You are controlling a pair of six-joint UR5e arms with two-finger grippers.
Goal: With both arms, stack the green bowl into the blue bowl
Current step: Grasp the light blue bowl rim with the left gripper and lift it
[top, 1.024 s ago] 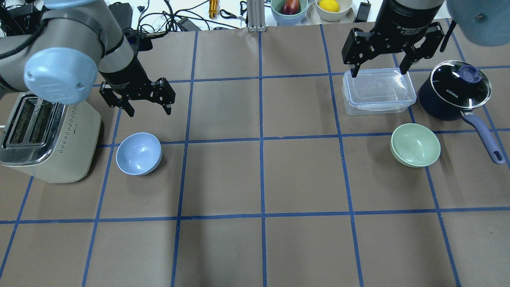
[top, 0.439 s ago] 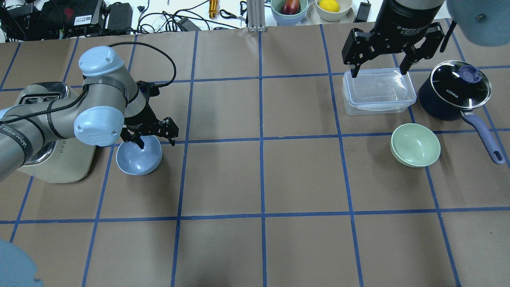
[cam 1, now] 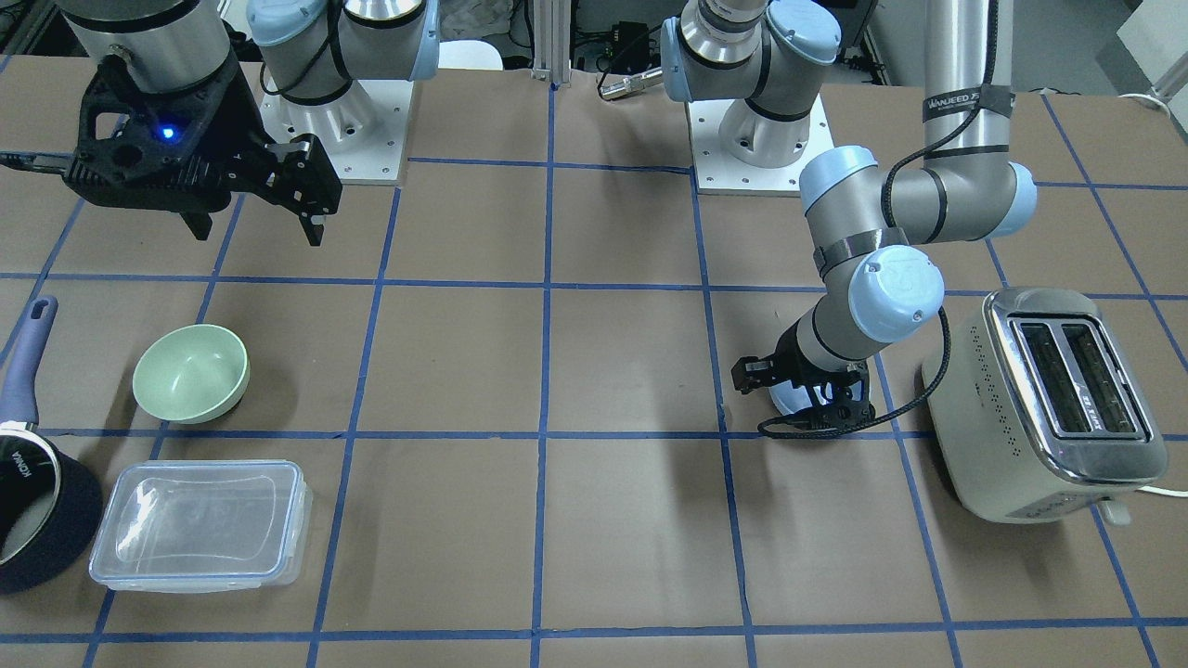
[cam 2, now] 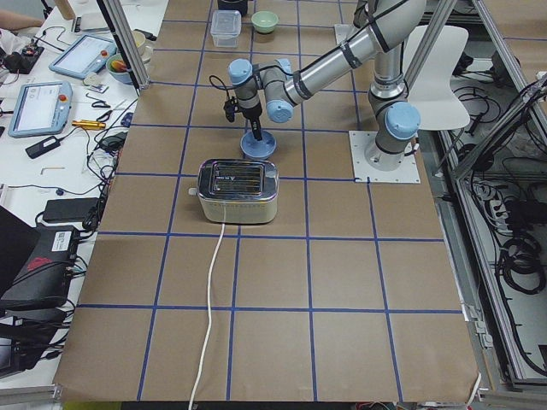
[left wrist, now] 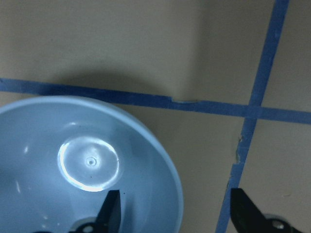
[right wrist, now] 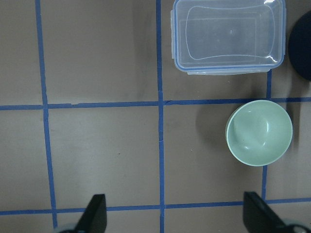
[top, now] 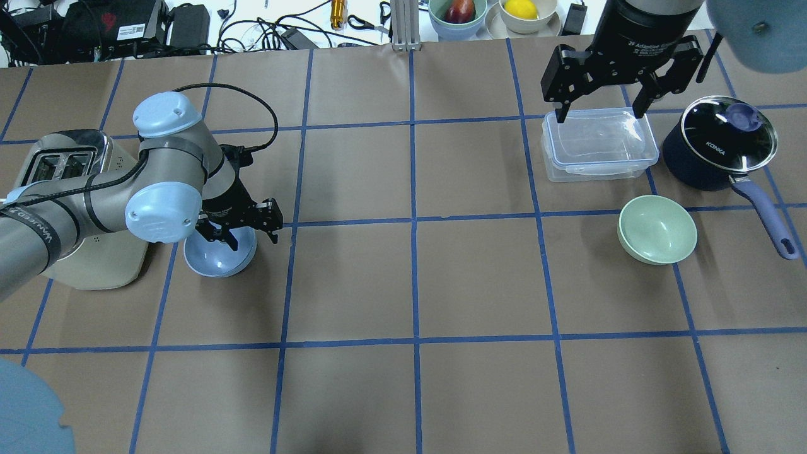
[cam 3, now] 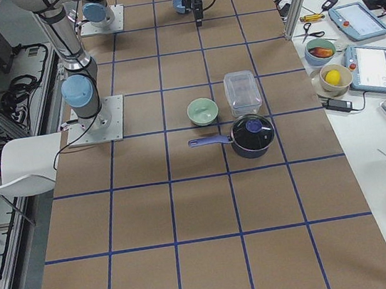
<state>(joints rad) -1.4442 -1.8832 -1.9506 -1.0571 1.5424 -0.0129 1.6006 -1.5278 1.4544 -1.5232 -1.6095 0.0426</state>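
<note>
Fingers, left (left wrist: 111,213): spread apart, clamping nothing. One tip sits inside the blue bowl (left wrist: 73,155) and the other hangs outside it over the brown paper. The bowl wall on that side lies between them.
Left gripper (top: 246,234): points down, lowered to bowl level, at the part of the rim facing the table's middle. Contact with the wall cannot be judged.
Blue bowl, position: upright and empty on the table (top: 416,284), on the robot's left side. It stands just beside the toaster (top: 113,268) with a gap between them. A blue tape line runs along the edge of the bowl away from the robot.
Left arm: reaches in past the toaster, wrist bent down, with a black cable looping off the wrist.
Fingers, right (right wrist: 95,216): spread wide, empty.
Right gripper (top: 600,113): points down, held high above the table. In the overhead view it lies over the far edge of the clear container (top: 599,145).
Green bowl (top: 657,228): upright and empty on the robot's right side, touched by nothing. It is near the clear container and the saucepan (top: 719,148), and well apart from the blue bowl.
Saucepan: dark body, glass lid on, handle lying beside the green bowl.
Stack status: bowls separate, not yet nested.
</note>
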